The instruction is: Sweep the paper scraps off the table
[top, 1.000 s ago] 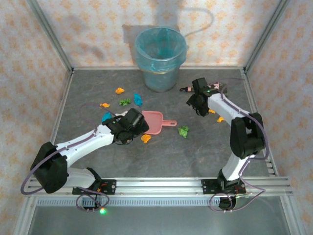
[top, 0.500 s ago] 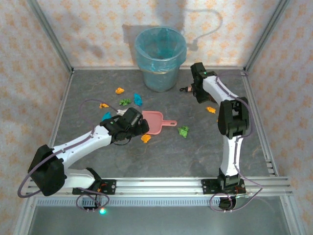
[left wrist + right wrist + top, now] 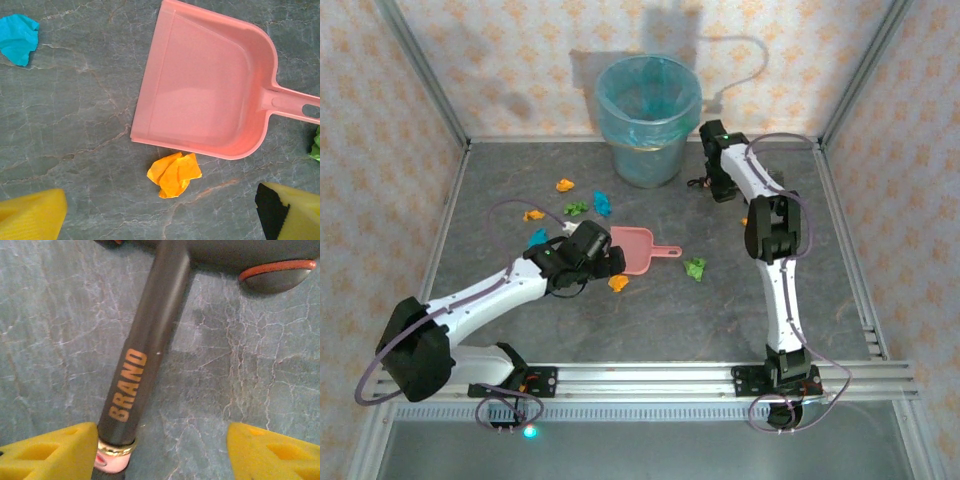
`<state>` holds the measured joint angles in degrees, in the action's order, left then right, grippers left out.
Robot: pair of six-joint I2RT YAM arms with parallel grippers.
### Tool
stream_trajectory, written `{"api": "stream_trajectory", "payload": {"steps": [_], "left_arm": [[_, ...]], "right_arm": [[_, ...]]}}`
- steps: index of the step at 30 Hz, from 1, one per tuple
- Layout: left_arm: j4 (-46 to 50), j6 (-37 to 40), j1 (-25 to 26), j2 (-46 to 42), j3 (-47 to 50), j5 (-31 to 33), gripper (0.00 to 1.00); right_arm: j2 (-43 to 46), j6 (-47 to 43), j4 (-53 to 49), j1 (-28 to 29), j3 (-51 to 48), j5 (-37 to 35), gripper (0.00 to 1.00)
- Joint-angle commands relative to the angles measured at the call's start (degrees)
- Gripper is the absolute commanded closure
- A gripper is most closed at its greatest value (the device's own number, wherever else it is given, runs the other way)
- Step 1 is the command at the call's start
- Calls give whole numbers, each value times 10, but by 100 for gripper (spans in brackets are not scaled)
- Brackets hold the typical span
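Note:
Several paper scraps lie on the dark grey table (image 3: 650, 320): orange (image 3: 564, 184), green (image 3: 576, 208) and blue (image 3: 603, 203) at the back left, another green one (image 3: 695, 268) right of the pink dustpan (image 3: 635, 250). My left gripper (image 3: 605, 262) hovers open over an orange scrap (image 3: 174, 174) lying just off the dustpan's (image 3: 205, 100) near side wall, between my yellow fingers (image 3: 30, 215). My right gripper (image 3: 718, 185) is open at the back, low over a dark brush handle (image 3: 145, 350) marked BRAND. The handle touches the left finger (image 3: 50, 450); the other finger stands well apart.
A translucent blue-lined bin (image 3: 648, 118) stands at the back middle, just left of the right gripper. An aluminium frame (image 3: 840, 210) and patterned walls enclose the table. A cyan scrap (image 3: 19, 37) lies left of the dustpan, and a green one (image 3: 316, 145) under its handle.
The right arm has stretched out and swung its gripper back and left toward the bin, over the brush. The left gripper has barely shifted.

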<state>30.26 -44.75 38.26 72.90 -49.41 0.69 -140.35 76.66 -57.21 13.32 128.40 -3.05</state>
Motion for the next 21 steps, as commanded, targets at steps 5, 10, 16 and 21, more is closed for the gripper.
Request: {"api": "stream_trajectory", "payload": {"steps": [5, 10, 16, 21], "left_arm": [[-18, 25, 3, -25, 11, 23, 2], [-23, 25, 3, -31, 16, 23, 2], [-23, 25, 3, -40, 19, 26, 2], [-22, 25, 3, -45, 18, 27, 2]], "right_arm": [[-41, -29, -35, -4, 53, -31, 33], [-62, -52, -16, -3, 64, -25, 38], [-74, -87, -8, -3, 70, -16, 51], [-61, -128, 7, 1, 39, 12, 61]]}}
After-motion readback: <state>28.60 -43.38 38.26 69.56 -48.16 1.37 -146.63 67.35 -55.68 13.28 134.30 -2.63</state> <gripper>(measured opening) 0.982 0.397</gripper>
